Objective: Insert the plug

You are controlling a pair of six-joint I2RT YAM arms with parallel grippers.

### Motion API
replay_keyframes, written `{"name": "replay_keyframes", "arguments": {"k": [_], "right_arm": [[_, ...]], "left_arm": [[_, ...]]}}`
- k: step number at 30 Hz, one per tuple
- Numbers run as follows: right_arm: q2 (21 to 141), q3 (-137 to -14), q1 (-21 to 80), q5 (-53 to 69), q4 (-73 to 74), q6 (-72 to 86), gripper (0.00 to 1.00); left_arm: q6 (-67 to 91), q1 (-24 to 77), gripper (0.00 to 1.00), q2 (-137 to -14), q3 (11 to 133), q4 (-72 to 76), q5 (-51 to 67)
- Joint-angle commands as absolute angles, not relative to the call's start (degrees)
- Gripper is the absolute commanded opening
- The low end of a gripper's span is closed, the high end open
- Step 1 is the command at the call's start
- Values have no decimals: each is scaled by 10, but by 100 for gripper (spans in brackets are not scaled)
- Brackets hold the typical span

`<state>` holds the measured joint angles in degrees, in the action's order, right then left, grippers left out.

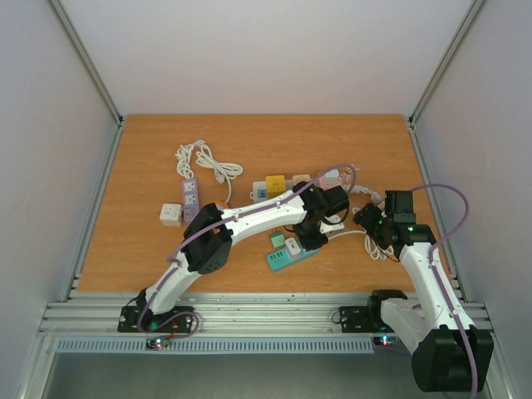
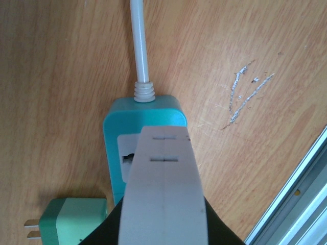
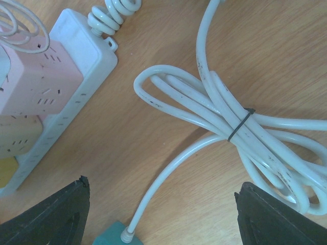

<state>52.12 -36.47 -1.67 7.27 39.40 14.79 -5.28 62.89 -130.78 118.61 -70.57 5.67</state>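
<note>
The left end effector (image 2: 164, 135) hangs pinched shut, holding a white plug, over the strip (image 2: 115, 125), the right end effector (image 3: 162, 217) gapes above the cable (image 3: 240, 127), and the green plug (image 2: 69, 219) lies just beside the strip, so open, grip its body squarely, prongs toward slots.

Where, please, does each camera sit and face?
Top external: above, behind the bases, facing down at the table; left arm, right arm.
Left wrist: faces down at teal power strip; shut left end effector.
Right wrist: faces down at bundled cable; open right end effector.
Both wrist views share the teal power strip's cable end.
</note>
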Motion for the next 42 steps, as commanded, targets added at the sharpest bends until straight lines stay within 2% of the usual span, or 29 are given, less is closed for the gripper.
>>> {"name": "replay_keyframes", "arguments": {"k": [1,14,34,38,42], "right_arm": [[515,-361,-22,60,401,154,79],[514,-361,-22,51,402,149,80],[514,-361,-22,42,403,148,80],[514,-360,-22,41,403,148,80],[514,-360,-22,40,404,147,80]], "left_arm": [[-63,633,0,-1323,1210,-718,49],[-52,634,0,-1328,1178,-698,78],[-33,634,1,-1337,1139,-667,53],[-28,634,12,-1338,1138,-664,37],[-16,634,33,-1333,1158,-679,42]]}}
